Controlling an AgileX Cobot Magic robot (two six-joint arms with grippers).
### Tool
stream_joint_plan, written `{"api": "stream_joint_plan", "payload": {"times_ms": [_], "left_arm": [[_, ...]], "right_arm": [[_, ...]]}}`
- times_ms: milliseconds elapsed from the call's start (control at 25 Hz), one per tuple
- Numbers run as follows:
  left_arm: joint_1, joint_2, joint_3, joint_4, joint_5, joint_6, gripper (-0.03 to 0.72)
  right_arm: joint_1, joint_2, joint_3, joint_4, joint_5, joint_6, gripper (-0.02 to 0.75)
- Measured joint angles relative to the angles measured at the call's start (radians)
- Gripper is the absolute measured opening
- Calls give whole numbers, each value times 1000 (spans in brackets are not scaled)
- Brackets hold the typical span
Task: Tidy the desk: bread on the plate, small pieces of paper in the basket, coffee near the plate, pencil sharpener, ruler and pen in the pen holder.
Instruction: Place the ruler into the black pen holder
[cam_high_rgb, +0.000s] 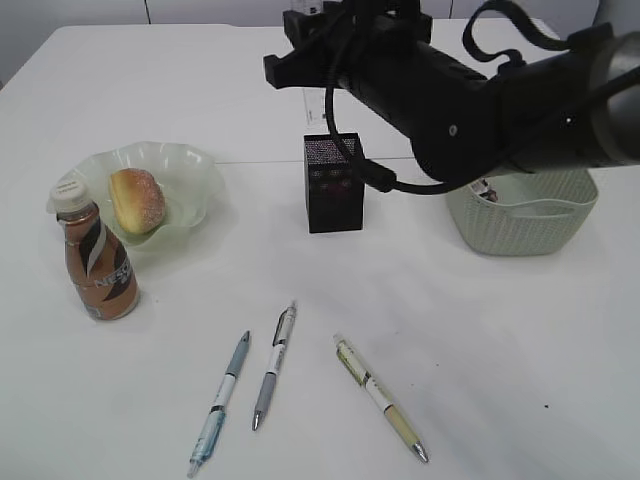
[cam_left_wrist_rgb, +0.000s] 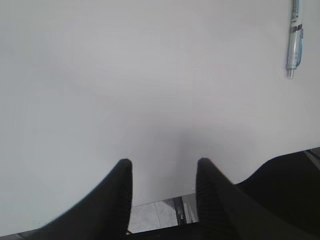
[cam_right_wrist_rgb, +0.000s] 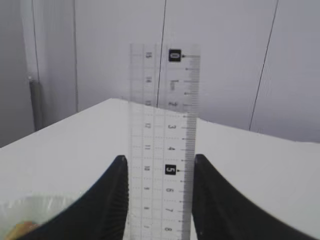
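Note:
My right gripper (cam_high_rgb: 310, 75) hangs above the black mesh pen holder (cam_high_rgb: 333, 185), shut on the clear ruler (cam_high_rgb: 314, 108), which stands upright over the holder's mouth. In the right wrist view the ruler (cam_right_wrist_rgb: 164, 125) fills the gap between the fingers (cam_right_wrist_rgb: 116, 190). The bread (cam_high_rgb: 137, 200) lies on the pale green plate (cam_high_rgb: 190, 165), with the coffee (cam_high_rgb: 97, 262) standing beside it. Three pens (cam_high_rgb: 275, 365) lie on the desk (cam_high_rgb: 500, 350) at the front. My left gripper (cam_left_wrist_rgb: 162, 162) is open over bare desk, a pen (cam_left_wrist_rgb: 296, 37) far off at the upper right. The pencil sharpener is hidden.
The grey-green basket (cam_high_rgb: 525, 215) stands at the right, partly under my right arm, with bits of paper (cam_high_rgb: 485, 190) inside. The left gripper hangs near the desk's front edge, with floor showing between its fingers.

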Motion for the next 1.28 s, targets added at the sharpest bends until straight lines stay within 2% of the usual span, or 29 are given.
{"api": "stream_joint_plan", "payload": {"times_ms": [160, 360, 800, 1280], "left_arm": [[0, 0, 0, 0, -19, 0, 307], [0, 0, 0, 0, -31, 0, 307], [0, 0, 0, 0, -35, 0, 307], [0, 0, 0, 0, -61, 0, 307]], "right_arm": [[-2, 56, 0, 58, -147, -14, 307], [-15, 145, -4, 76, -291, -18, 307], [-49, 287, -139, 88, -276, -18, 306], [-74, 387, -194, 113, -263, -18, 306]]}}
